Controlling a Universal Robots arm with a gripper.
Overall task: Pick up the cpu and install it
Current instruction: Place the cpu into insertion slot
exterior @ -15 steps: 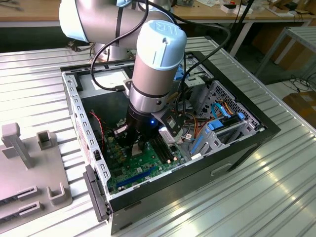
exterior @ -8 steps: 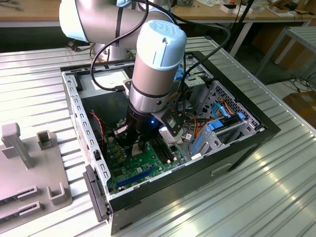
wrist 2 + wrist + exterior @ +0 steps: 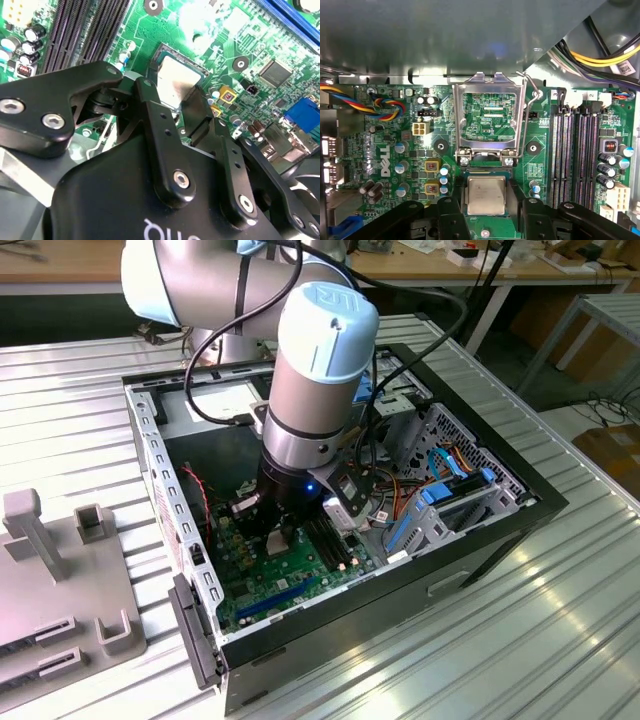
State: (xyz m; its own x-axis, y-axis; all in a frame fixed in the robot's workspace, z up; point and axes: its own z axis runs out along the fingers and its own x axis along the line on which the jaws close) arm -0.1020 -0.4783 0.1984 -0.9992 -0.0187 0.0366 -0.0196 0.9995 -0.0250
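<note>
An open black metal computer case (image 3: 330, 635) rests on a ribbed metal table (image 3: 500, 640), with a grey plastic fixture tray (image 3: 60, 580) at the exterior view's left. A green circuit board (image 3: 270, 585) lies on the case floor. On it, the small square silvery cpu (image 3: 486, 195) lies in the socket recess, next to the raised metal socket frame (image 3: 490, 90). Long black memory slots (image 3: 575, 155) run alongside. The black gripper (image 3: 489, 207) hangs directly over the cpu.

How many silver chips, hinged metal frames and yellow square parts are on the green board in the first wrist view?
silver chip: 1
hinged metal frame: 1
yellow square parts: 2
Total: 4
</note>
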